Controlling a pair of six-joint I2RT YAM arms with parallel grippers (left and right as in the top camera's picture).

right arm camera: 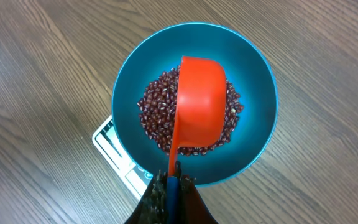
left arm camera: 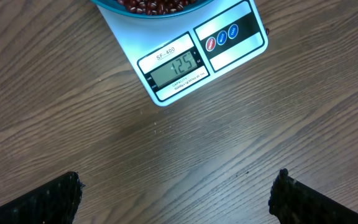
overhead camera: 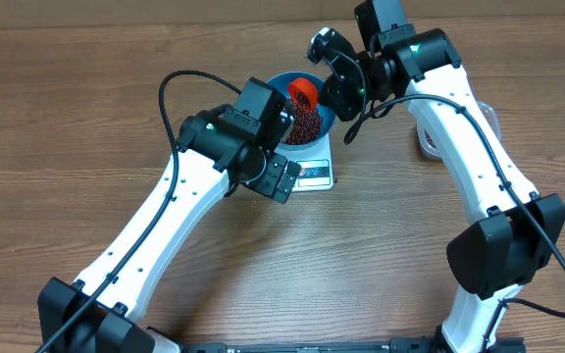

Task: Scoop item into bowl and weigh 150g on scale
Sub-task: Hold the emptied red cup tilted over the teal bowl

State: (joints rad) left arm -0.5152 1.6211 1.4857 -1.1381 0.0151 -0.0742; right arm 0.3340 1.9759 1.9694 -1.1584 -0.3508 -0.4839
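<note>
with the right gripper (right arm camera: 173, 186) clamped on the orange scoop (right arm camera: 199, 102) over the beans (right arm camera: 157, 106) in the blue bowl (right arm camera: 129, 81) on the scale (left arm camera: 229, 53), tip in small amounts while you watch the display (left arm camera: 176, 65), which reads 125, and keep the wide-open left gripper (left arm camera: 178, 199) near the scale.

We see dark red-brown beans (right arm camera: 157, 118) heaped in the deep blue bowl (right arm camera: 135, 68). It sits on the flat white scale (left arm camera: 185, 50), whose display juts out, reading 125.
</note>
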